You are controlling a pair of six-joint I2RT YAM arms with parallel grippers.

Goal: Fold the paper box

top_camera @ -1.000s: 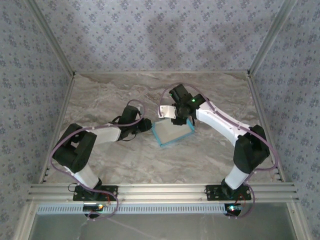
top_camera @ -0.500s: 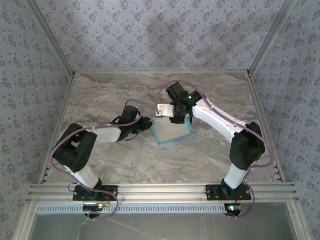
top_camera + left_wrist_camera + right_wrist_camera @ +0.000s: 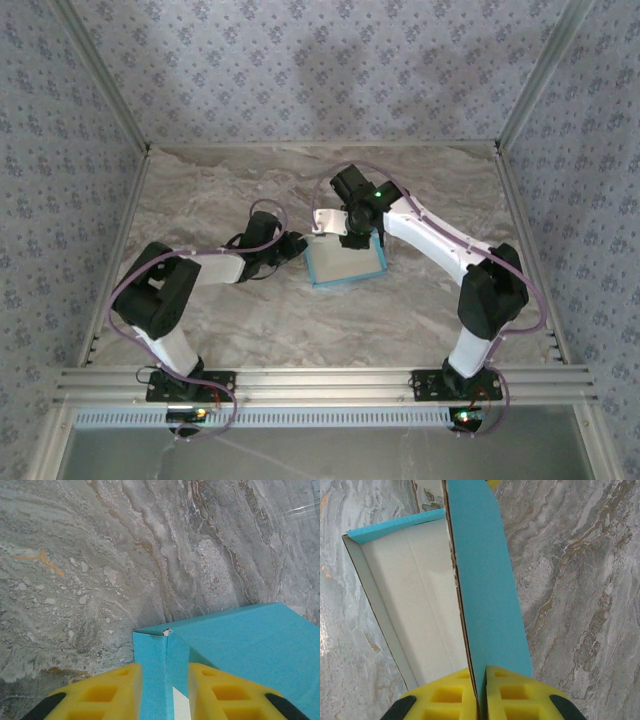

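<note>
— Left side first: what has your left pincer got?
— My left pincer (image 3: 165,680) stands narrow, with a blue corner wall of the paper box (image 3: 240,645) between its fingers. Whether they pinch it, I cannot tell. The box lies just ahead of it on the bench (image 3: 90,555).
— And the right?
— My right pincer (image 3: 481,680) is clamped on an upright blue panel, the pale inside to its left.

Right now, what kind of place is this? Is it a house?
Probably a robot test booth, not a house: a left arm and right arm bolted to a metal rail, patterned walls around one marble-look table, a box to fold.
</note>
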